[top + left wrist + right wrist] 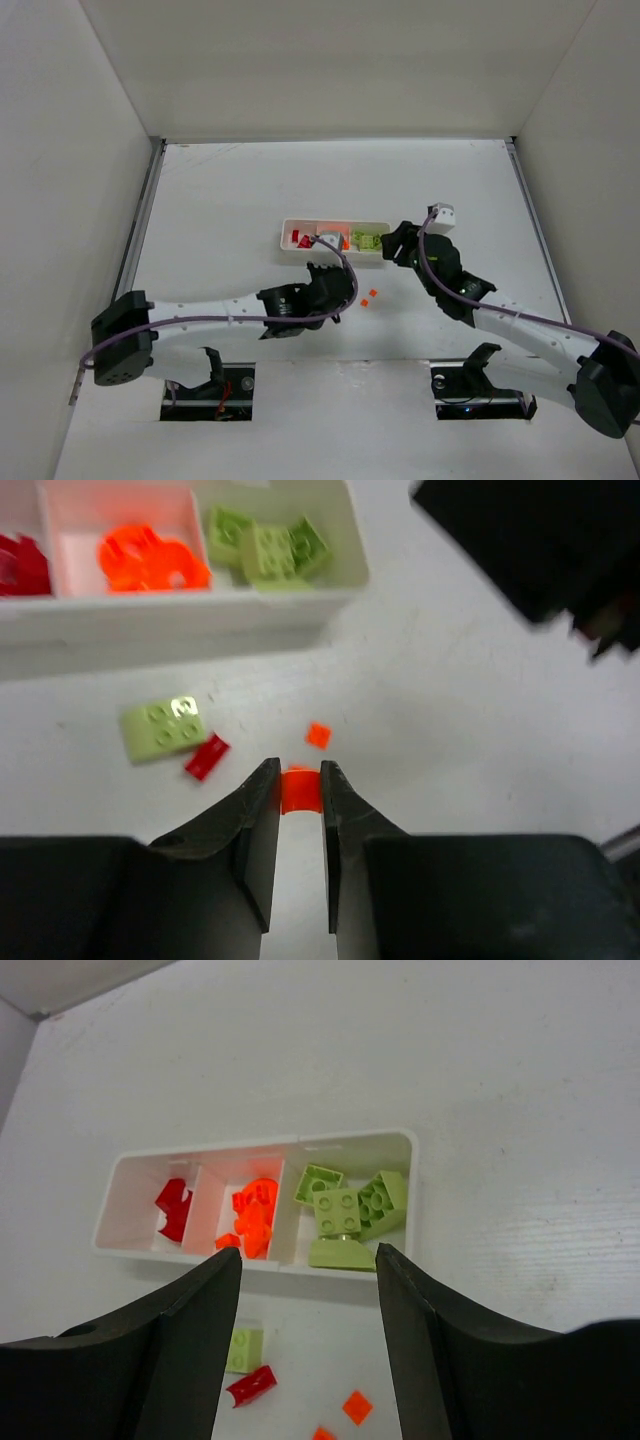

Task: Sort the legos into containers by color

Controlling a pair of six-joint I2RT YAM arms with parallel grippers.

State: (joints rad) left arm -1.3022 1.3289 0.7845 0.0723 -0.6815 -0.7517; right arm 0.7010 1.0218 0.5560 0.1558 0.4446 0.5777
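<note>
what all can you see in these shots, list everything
tray: 1, white, three compartments, mid-table
red legos in tray: about two, red, left compartment in the top view
orange legos in tray: small pile, count unclear, orange, middle compartment
green legos in tray: about four, yellow-green, right compartment
loose green lego: 1, yellow-green, on table near tray
loose red lego: 1, red, next to the loose green one
loose orange legos: 2, orange, on table
gripped orange lego: 1, orange, between left gripper's fingers
table: 1, white
left gripper: 1, black, shut on orange lego
right gripper: 1, black, open, above tray
</note>
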